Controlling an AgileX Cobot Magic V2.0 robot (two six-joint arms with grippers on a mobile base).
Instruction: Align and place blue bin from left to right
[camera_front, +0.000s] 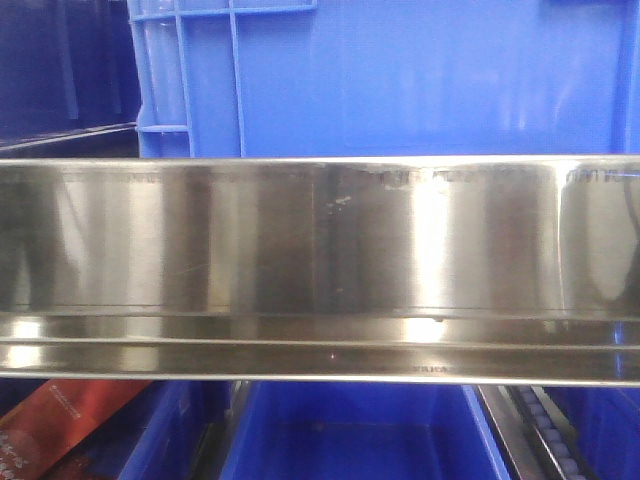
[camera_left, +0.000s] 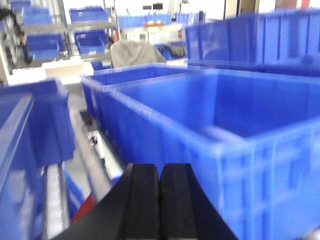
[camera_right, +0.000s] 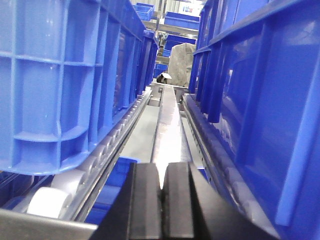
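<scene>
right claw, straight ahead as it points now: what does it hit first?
Likely nothing soon. The shut right claw aims down the metal rail between two rows of blue bins. The way looks free as far as the grey covered shape; depth unclear.

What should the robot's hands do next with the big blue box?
Probably open the jaws of the left gripper and ease it toward the thick rim of the large bright-blue plastic crate. Its jaws are pressed shut on nothing, and the crate sits just ahead to its right. The right gripper is also shut and empty, low between two rows of crates.
</scene>
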